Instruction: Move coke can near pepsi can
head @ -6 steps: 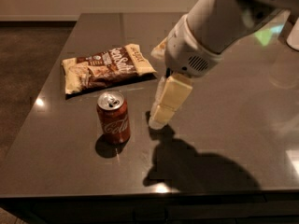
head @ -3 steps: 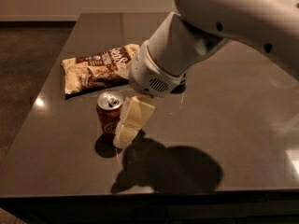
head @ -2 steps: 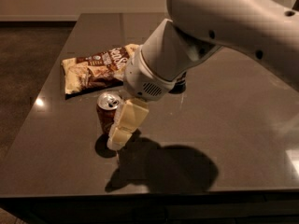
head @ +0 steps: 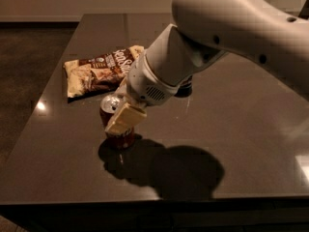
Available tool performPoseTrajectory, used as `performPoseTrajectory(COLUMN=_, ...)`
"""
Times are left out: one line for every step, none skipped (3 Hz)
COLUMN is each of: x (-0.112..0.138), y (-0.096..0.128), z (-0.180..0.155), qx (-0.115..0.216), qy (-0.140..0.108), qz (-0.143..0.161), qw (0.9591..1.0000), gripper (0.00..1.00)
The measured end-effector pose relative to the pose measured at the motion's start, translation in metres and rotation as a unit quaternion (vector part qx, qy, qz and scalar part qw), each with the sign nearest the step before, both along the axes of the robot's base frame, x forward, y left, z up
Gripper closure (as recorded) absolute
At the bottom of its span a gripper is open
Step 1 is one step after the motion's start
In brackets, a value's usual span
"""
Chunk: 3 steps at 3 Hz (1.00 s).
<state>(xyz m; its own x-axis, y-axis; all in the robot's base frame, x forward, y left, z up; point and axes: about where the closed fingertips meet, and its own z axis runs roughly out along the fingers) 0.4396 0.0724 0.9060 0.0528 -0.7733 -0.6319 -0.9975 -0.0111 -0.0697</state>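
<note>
The coke can (head: 114, 106), red-orange with a silver top, stands upright on the dark table (head: 231, 144), left of centre. My gripper (head: 124, 120) is at the can, and its pale tip covers the can's right side. The big white arm reaches in from the upper right. The pepsi can is mostly hidden. Only a dark rounded shape (head: 185, 89) shows just behind the arm, and I cannot tell whether that is it.
A brown and cream snack bag (head: 99, 71) lies flat behind the coke can at the left. The table's left edge (head: 43, 95) and front edge (head: 145, 199) are close to the can. The arm's shadow falls on the table in front.
The arm has swung left and down from the table's middle. The gripper has gone from well right of the coke can to overlapping the can's right side. The can has not moved.
</note>
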Motion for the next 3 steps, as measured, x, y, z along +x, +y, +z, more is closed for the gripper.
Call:
performPoseTrajectory(x=0.002, y=-0.002, z=0.009, qx=0.018, qy=0.009, qz=0.0, qw=0.9998, gripper=0.72)
performPoseTrajectory(x=0.006, y=-0.016, z=0.036, qx=0.044, qy=0.01, qz=0.002, qw=0.999, gripper=0.95)
performPoseTrajectory(x=0.005, y=-0.035, z=0.075, qx=0.071, qy=0.0, qz=0.016, qw=0.9974, gripper=1.0)
